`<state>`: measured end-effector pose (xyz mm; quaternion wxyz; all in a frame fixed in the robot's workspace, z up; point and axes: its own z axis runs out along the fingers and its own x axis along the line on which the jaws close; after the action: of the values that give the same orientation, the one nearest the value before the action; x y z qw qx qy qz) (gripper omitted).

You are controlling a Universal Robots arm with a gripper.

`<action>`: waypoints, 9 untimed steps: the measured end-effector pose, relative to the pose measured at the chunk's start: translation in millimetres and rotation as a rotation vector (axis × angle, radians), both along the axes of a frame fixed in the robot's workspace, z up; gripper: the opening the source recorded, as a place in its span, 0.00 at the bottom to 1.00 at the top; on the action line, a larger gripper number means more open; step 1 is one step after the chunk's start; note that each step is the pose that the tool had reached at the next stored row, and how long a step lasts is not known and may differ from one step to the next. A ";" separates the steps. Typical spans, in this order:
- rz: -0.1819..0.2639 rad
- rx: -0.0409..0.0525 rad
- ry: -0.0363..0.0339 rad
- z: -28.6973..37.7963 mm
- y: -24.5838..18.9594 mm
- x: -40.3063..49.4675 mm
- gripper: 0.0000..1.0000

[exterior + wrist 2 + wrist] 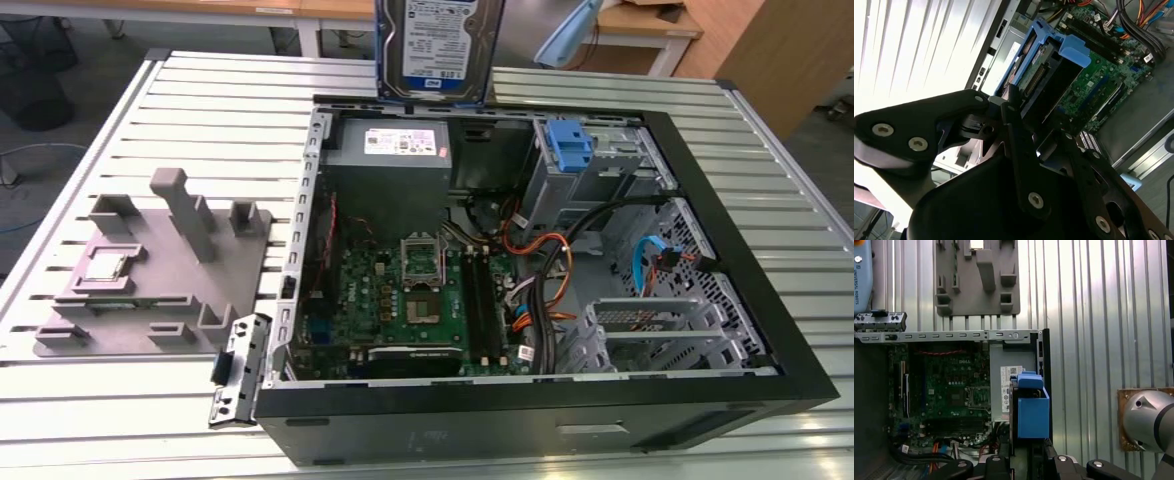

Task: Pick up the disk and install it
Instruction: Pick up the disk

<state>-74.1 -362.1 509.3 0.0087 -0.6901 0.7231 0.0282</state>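
The silver-grey rectangular hard disk (438,45) in its blue plastic frame hangs upright above the open black computer case (747,330), at the slatted metal surface's (160,420) far edge, pinched between the black fingers (1015,125)

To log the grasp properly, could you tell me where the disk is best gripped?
Grip its two flat faces near the upper end, coming from above: the disk hangs upright, label face vertical, and the gripper clamps it that way.

Silver-grey disk (438,45) (blue carrier frame) upright above the case (747,250)
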 end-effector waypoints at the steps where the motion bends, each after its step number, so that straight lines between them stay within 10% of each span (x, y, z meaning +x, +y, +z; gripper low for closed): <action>1: 0.000 -0.0001 0.0001 0.0 0.0 0.5 0.35; 9: 0.000 0.0000 0.0000 0.0 0.0 1.3 0.35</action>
<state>-72.8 -362.1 509.3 0.0087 -0.6902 0.7230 0.0282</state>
